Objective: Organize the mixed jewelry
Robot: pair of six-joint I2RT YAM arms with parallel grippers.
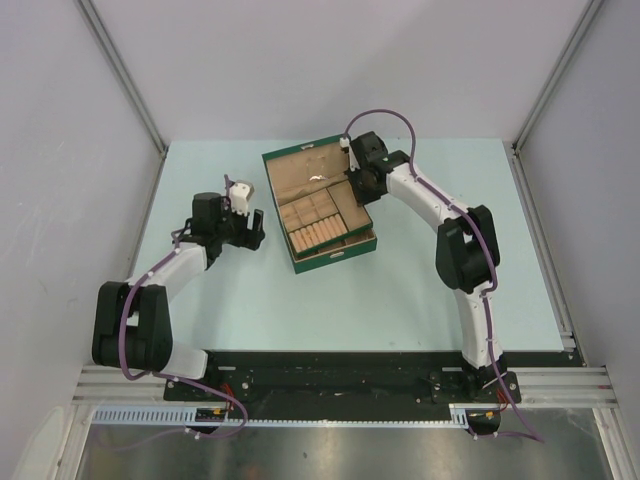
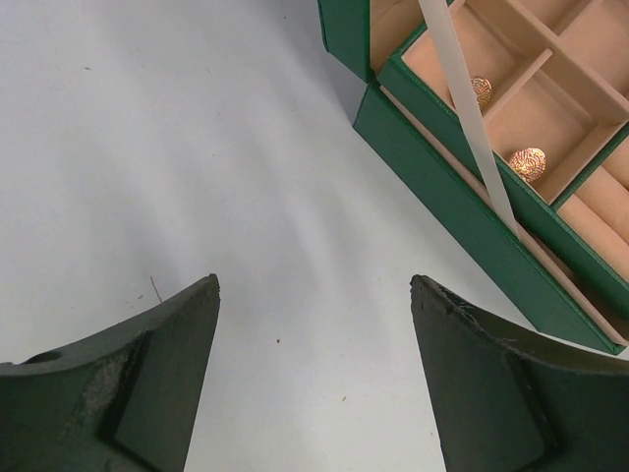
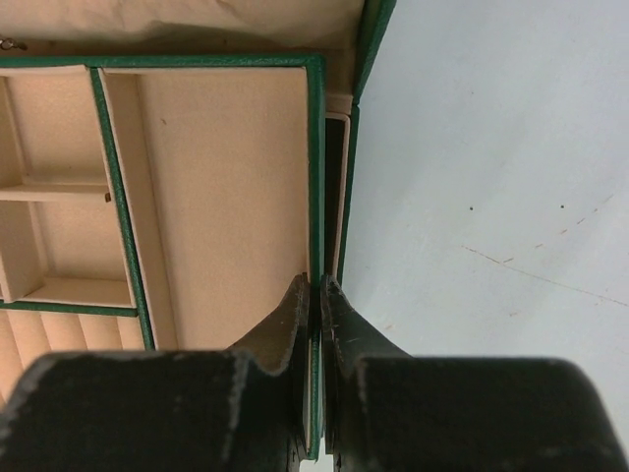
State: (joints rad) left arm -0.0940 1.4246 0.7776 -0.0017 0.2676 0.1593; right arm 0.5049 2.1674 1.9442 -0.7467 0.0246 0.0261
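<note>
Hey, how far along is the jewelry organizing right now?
Partly done: two round pieces already sit in separate compartments of the inner tray. In hand: the right gripper is shut on that tray's rim; the left gripper is open and empty. The rest is too small to make out, so what's left is unclear.

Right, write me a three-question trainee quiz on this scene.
1. True or false: the left claw is holding jewelry.
2. The right claw is shut on: A) a necklace B) the green tray wall C) a bangle.
3. Fill in: the left wrist view shows ___ round gold pieces in the compartments.
Key: 1 false; 2 B; 3 two.
</note>
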